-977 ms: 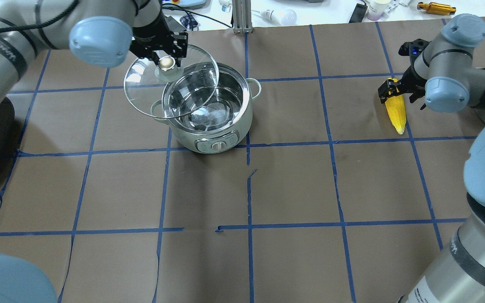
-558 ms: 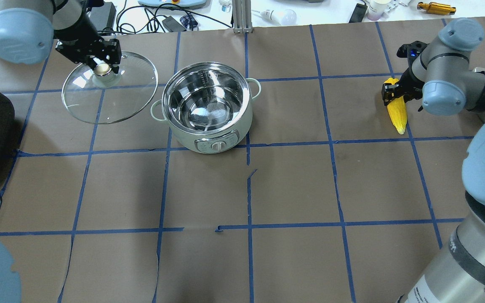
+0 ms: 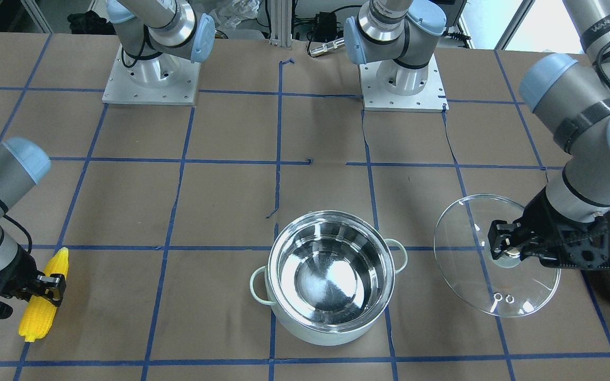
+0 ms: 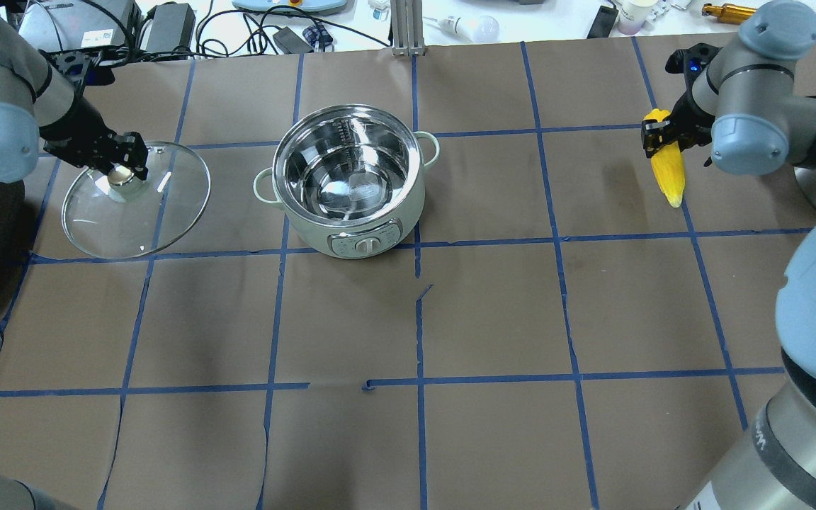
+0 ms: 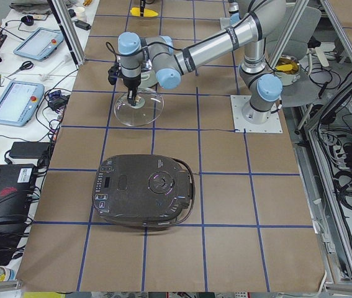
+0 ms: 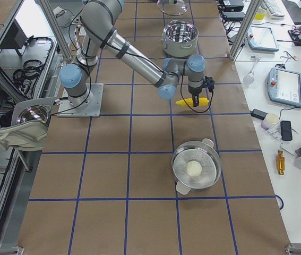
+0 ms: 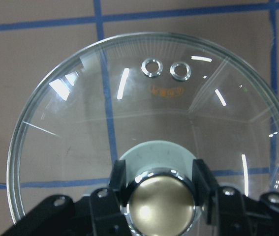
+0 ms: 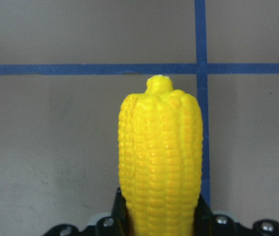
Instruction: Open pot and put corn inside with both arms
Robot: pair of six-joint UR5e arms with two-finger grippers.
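Note:
The pale mint pot (image 4: pixel 408 205) stands open with an empty steel interior, and it also shows in the front view (image 3: pixel 326 333). My left gripper (image 4: pixel 121 171) is shut on the knob of the glass lid (image 4: pixel 139 219) and holds the lid tilted, low over the table, left of the pot. The left wrist view shows its fingers clamped on the knob, with the lid (image 7: pixel 154 113) beyond. My right gripper (image 4: pixel 659 134) is shut around the middle of the yellow corn (image 4: pixel 670 177), far right of the pot. The corn (image 8: pixel 161 162) sticks out from the jaws.
A large black appliance (image 5: pixel 141 192) sits at the table's left end, close to the left of the lid. A second steel pot (image 6: pixel 179 183) stands at the right end. Cables and small items lie on the white bench (image 4: pixel 535 18) beyond the far edge.
My left gripper has carried the lid off the pot, leftward and down, so the pot now stands open. My right gripper has closed on the corn and shifted it slightly away.

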